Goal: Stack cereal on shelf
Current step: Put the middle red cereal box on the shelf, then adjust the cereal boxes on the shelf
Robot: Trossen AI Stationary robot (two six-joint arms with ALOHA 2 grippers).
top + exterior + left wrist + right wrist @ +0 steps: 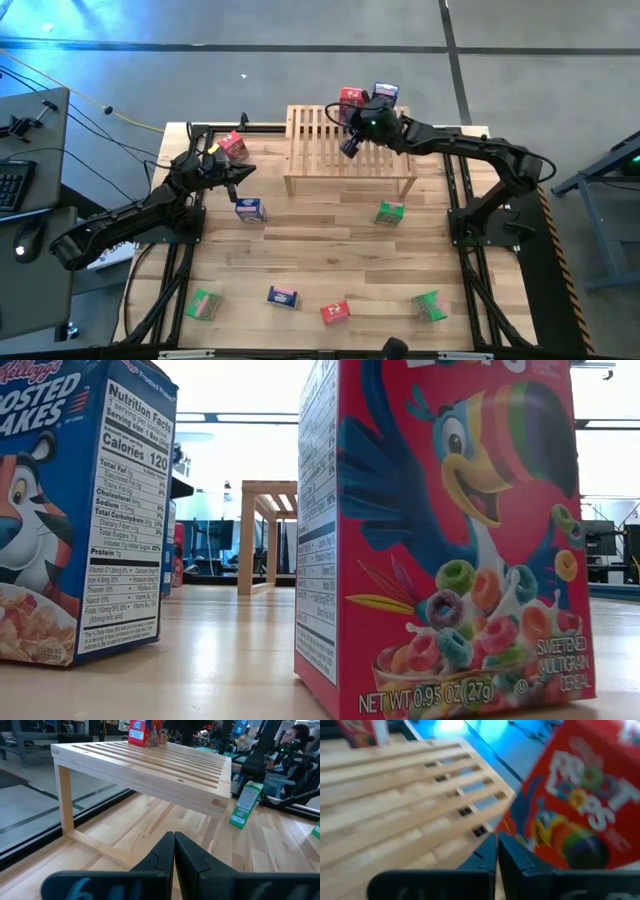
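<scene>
Shelf [350,150] stands at the 12 o'clock side of the table [320,260], slatted top bare over most of its width. Two boxes are seen at its far right corner: a red box [351,98] and a blue-topped box [386,93]. Whether both rest fully on the slats cannot be told from above.

Right claw [349,146] is held over the shelf's right half, near those two boxes. In the right wrist view its fingers [512,857] are seen pressed together with nothing between them; a red box [580,800] sits just beside them, tilted in frame, not gripped.

Left claw [240,175] is near the shelf's left leg, at about 10 o'clock of table centre. Its fingers [165,855] are closed tip to tip, empty. A red box [234,147] lies just beyond it; a blue-and-white box [250,210] lies just below it.

Loose cereal noted: green box [390,212] right of centre; along the 6 o'clock edge a green box [204,304], a blue box [283,296], a red box [335,312] and a green box [428,305].

Handling, as judged: single-serve cartons, very light, thin card, hollow-feeling and easily dented or tipped. Glossy faces are likely slippery. Hold is best taken across the two narrow sides at mid-height, with light squeeze. Slat gaps may catch an edge on set-down.
</scene>
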